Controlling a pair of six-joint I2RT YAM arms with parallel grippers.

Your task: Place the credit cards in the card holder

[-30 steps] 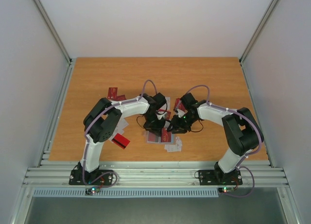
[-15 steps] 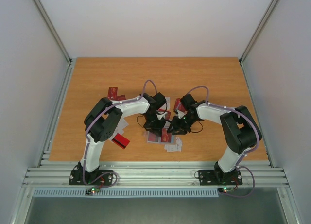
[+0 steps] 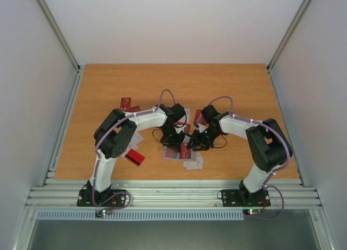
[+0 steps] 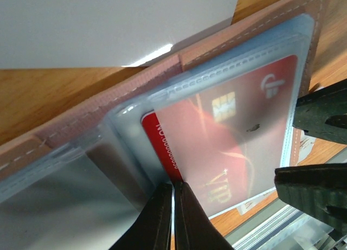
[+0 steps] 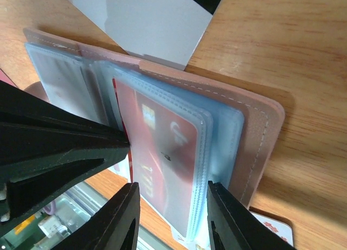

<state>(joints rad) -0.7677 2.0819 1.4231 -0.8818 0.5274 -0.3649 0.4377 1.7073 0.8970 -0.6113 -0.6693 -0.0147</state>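
Observation:
The card holder [image 4: 81, 125] lies open on the table, tan edge [image 5: 255, 125] around blue-grey pockets. A red credit card [image 4: 238, 136] with gold lettering sits mostly inside one clear pocket [image 5: 162, 152]. My left gripper [image 4: 173, 185] is shut, its tips pressed against the card's exposed red edge. My right gripper [image 5: 173, 187] stands open, one finger on each side of the pocket stack's near end. In the top view both grippers [image 3: 176, 139] [image 3: 191, 141] meet over the card holder [image 3: 172, 152].
A white card with a black stripe [image 5: 146, 22] lies just beyond the holder. Loose red cards [image 3: 134, 158] lie at the back left [image 3: 126, 103] and by the left arm. White cards [image 3: 192, 163] sit near the front.
The right arm's wrist has edged slightly left toward the holder. The left arm and the cards have not visibly moved.

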